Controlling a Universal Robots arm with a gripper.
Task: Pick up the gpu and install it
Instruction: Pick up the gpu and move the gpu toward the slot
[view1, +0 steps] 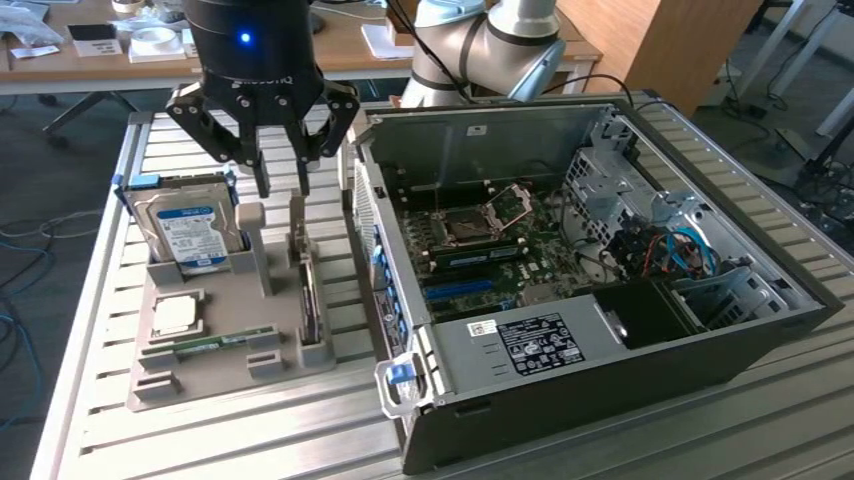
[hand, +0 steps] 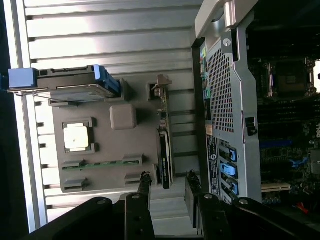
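Slatted metal desk (view1: 267, 440); open black computer case (view1: 587, 270); grey fixture tray (view1: 214, 340); my black end effector (view1: 282, 185), partly open and empty, above the thin tan-and-black gpu (view1: 310, 300), which stands edgewise in the tray. I judge this the approach step; gripping needs fingers straddling its edge.

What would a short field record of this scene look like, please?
hand: open, empty, above the tray, in line with the gpu
gpu: on edge in its tray slot, not picked up
tray: also holds drive, CPU, RAM
case: open, on the exterior view's right of the tray
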